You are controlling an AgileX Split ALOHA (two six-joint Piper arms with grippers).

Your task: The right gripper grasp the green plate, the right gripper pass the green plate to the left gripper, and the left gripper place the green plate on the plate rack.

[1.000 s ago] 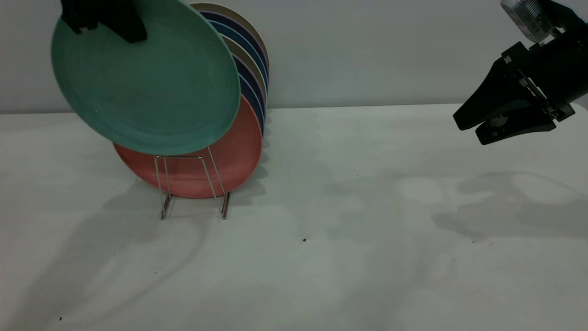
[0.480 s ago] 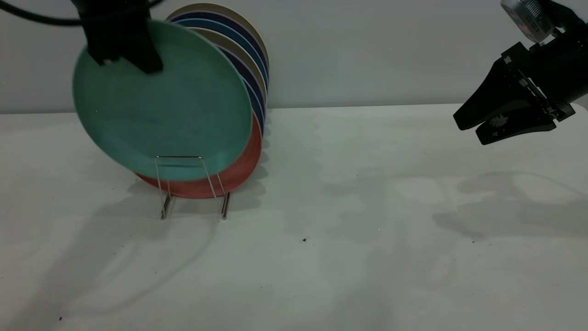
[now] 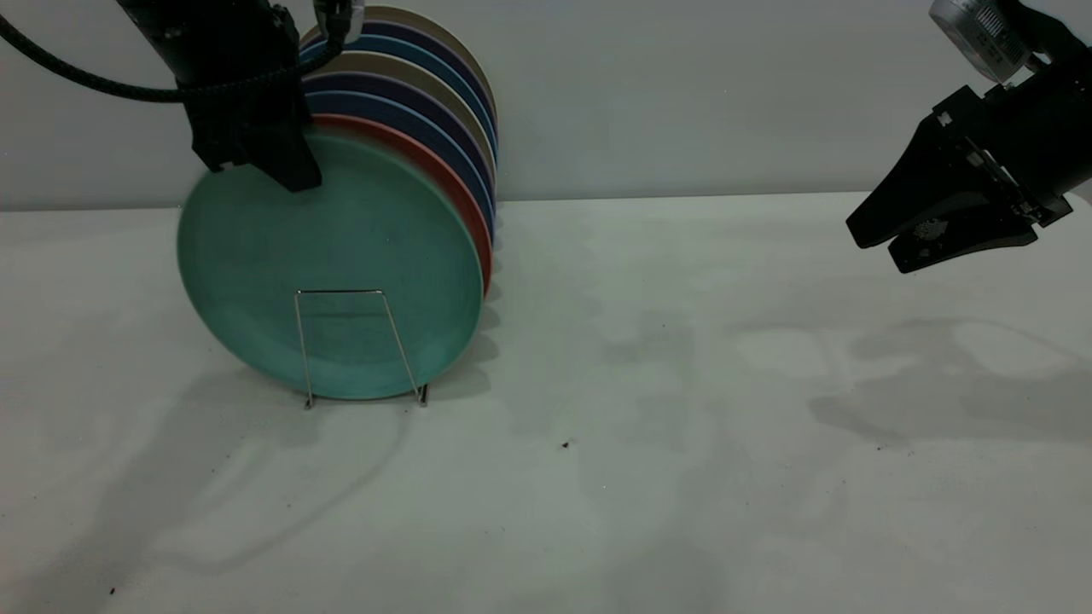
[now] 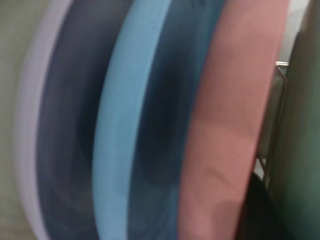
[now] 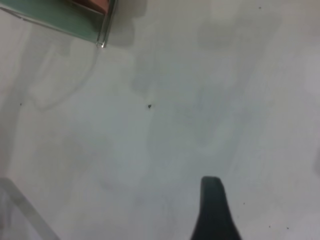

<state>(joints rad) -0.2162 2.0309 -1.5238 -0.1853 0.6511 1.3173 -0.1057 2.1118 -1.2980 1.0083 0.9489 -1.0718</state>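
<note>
While the left gripper (image 3: 256, 162) lets go of the top edge of the green plate (image 3: 333, 264), its jaws opening at the rim, the plate stands nearly upright at the near end of the plate rack (image 3: 358, 345), on the left side of the table (image 3: 682, 409). The plate's lower edge sits down at the foot of the rack, behind the nearest wire loop, which crosses its face. Just behind it stands a salmon plate (image 3: 452, 192), and farther back a row of blue and tan plates (image 3: 426, 85), all packed closely on edge. In the left wrist view the salmon plate (image 4: 230, 130) and a light blue plate (image 4: 125, 130) fill the frame, with the green plate (image 4: 300, 150) along one edge and a wire of the rack (image 4: 280, 100) between them. The right gripper (image 3: 930, 226) hangs well apart at the far right, above the table, its jaws wide open and holding nothing. The right wrist view shows one fingertip (image 5: 215, 210) over bare table (image 5: 200, 100), with the rack's foot (image 5: 105, 30) in the distance.
</note>
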